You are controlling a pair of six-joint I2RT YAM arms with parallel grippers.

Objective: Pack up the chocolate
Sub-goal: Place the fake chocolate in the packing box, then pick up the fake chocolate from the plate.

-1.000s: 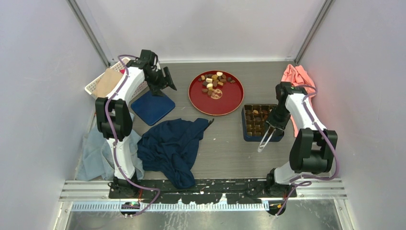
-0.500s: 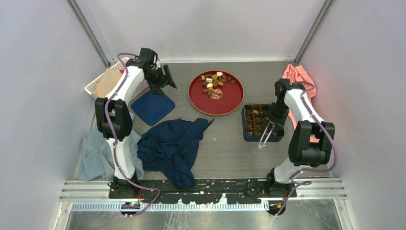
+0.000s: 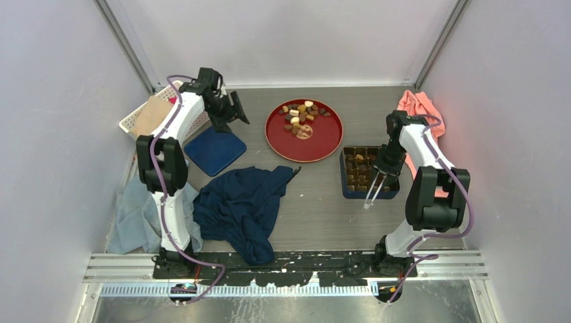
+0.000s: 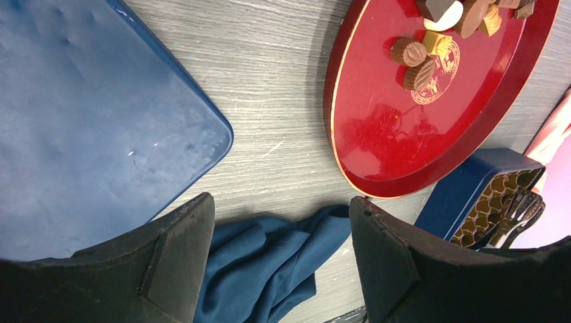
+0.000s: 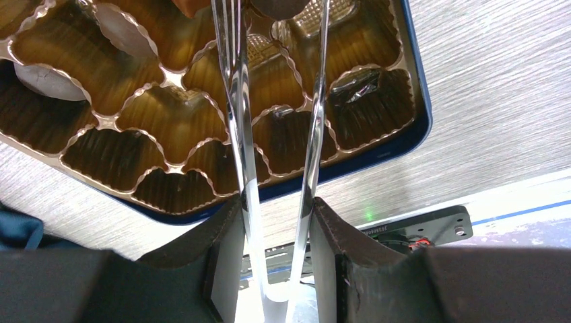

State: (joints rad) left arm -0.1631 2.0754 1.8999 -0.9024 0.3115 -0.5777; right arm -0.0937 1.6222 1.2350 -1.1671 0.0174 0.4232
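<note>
Chocolate pieces, dark, light brown and cream, lie piled at the back of the red tray; in the left wrist view the chocolate sits near the tray's gold emblem. My right gripper is shut on metal tongs that reach over the navy box. In the right wrist view the tongs run from my right gripper across the gold compartments, some holding chocolate. The tong tips are cut off at the top. My left gripper hangs open and empty.
A blue lid lies left of the tray, and a dark blue cloth is crumpled in front of it. A white basket stands at the back left, a pink cloth at the back right, a pale cloth at the left.
My right arm has held the tongs almost still over the box's near part. The left arm has barely shifted.
</note>
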